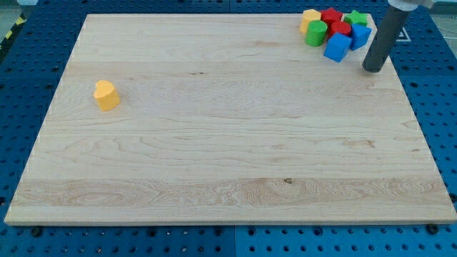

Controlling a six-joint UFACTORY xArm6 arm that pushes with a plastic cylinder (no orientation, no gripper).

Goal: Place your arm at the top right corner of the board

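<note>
My tip (372,68) rests on the wooden board (228,143) near its right edge, just below and right of a tight cluster of blocks at the view's top right. The cluster holds a blue cube (338,47), a second blue block (360,35), a green cylinder (316,32), a green star (355,17), a red block (331,15), another red block (341,29) and a yellow block (310,16). My tip touches none of them. A lone yellow block (106,94) sits far away at the view's left.
A white fiducial tag (400,33) lies off the board's top right corner, partly behind the rod. The board sits on a blue perforated table (21,64).
</note>
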